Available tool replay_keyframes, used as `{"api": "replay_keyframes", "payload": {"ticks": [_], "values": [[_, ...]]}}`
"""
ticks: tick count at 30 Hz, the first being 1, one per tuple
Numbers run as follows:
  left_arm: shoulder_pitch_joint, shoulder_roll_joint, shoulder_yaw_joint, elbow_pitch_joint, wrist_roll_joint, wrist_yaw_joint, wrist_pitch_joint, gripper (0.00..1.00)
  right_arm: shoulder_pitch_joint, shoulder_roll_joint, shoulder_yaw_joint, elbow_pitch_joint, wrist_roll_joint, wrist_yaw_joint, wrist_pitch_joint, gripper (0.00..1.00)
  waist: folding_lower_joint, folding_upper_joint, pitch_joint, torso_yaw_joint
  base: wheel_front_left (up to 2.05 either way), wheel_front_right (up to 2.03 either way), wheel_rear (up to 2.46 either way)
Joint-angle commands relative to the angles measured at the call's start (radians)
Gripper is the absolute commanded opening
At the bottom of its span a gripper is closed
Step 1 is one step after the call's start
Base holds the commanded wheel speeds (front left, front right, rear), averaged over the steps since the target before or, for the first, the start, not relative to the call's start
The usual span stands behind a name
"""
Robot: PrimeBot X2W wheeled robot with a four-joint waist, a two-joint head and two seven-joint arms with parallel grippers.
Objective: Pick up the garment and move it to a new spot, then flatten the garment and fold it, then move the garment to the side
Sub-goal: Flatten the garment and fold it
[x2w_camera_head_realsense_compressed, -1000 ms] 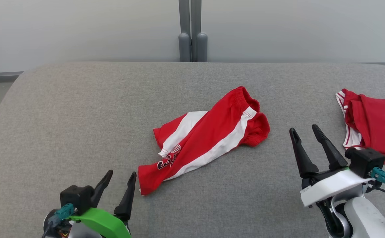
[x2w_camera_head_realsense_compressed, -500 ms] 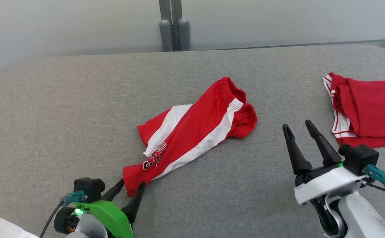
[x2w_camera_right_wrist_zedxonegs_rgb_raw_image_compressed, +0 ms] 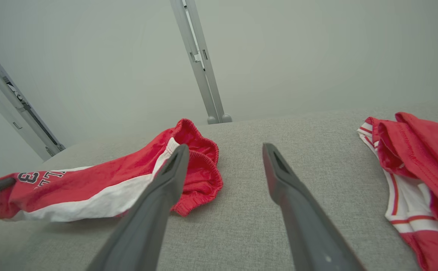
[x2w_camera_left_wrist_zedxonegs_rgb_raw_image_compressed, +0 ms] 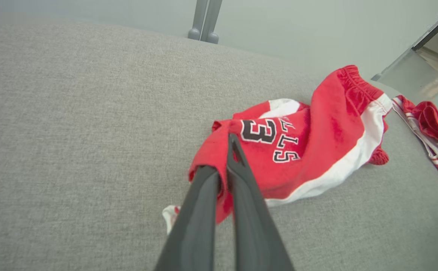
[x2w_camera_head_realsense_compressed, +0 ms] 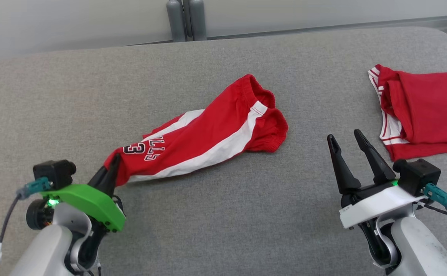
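Head view. The garment, red shorts with white side stripes and black lettering, lies on the grey padded surface at mid-frame. It runs diagonally from lower left to upper right, with the elastic waistband at the upper-right end.

The left gripper, lower left of the frame, has its jaws closed tight on the lower-left corner of the garment. The left wrist view shows red cloth pinched between the two dark fingers, just below the printed number. In the right wrist view that held end appears slightly raised, with shadow beneath it.

The right gripper, lower right of the frame, has its jaws spread wide and holds nothing. It is well apart from the garment's waistband.

A second red garment with white trim lies at the right edge. A grey post stands at top centre, behind the surface.
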Motion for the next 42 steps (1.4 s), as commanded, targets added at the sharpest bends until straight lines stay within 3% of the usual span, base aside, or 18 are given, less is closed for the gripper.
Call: {"api": "replay_keyframes", "payload": {"ticks": [1,7,13,14,15,21,27,35,39,42], "values": [[-0.047,-0.002,0.017,0.032,-0.018,0.009,0.005,0.0,-0.021,-0.005,0.007,0.002,-0.011,0.0,-0.002,1.0,0.0,0.0,0.028,-0.021,0.0,0.0,0.0],[-0.161,-0.031,0.044,0.198,-0.091,-0.008,0.094,0.0,-0.045,-0.017,0.017,0.013,-0.008,0.0,-0.002,1.0,0.0,0.0,0.059,-0.059,0.0,0.0,0.0],[-0.241,-0.053,0.064,0.344,-0.171,-0.054,0.178,0.0,-0.045,-0.026,0.016,0.02,0.0,0.0,-0.002,1.0,0.0,0.0,0.068,-0.077,0.0,0.0,0.0],[-0.25,-0.054,0.062,0.367,-0.177,-0.059,0.19,0.1,-0.044,-0.026,0.017,0.024,0.001,0.0,-0.002,1.0,0.0,0.0,0.067,-0.078,0.0,0.0,0.0],[-0.258,-0.051,0.054,0.393,-0.175,-0.064,0.202,1.0,-0.042,-0.027,0.019,0.027,0.0,0.0,-0.002,1.0,0.0,0.0,0.064,-0.079,0.0,0.0,0.0],[-0.246,-0.059,0.032,0.43,-0.145,-0.096,0.125,1.0,-0.019,-0.021,0.017,0.047,0.008,0.0,-0.002,1.0,0.0,0.0,0.017,-0.055,0.0,0.0,0.0],[-0.152,-0.027,0.024,0.348,-0.1,-0.103,-0.004,1.0,0.007,-0.029,0.011,0.054,0.018,0.0,-0.002,1.0,0.0,0.0,-0.053,-0.019,0.0,0.0,0.0],[0.04,0.037,0.055,0.101,0.024,0.02,-0.236,1.0,0.056,-0.024,-0.019,0.027,0.002,0.0,-0.002,1.0,0.0,0.0,-0.116,0.006,0.0,0.0,0.0],[0.127,0.05,0.103,-0.032,0.106,0.082,-0.274,1.0,0.082,-0.016,-0.049,0.004,-0.023,0.0,-0.002,1.0,0.0,0.0,-0.138,0.011,0.0,0.0,0.0],[0.183,0.022,0.156,-0.125,0.177,0.116,-0.278,1.0,0.099,-0.016,-0.07,-0.022,-0.065,0.0,-0.002,1.0,0.0,0.0,-0.15,0.01,0.0,0.0,0.0]]}}
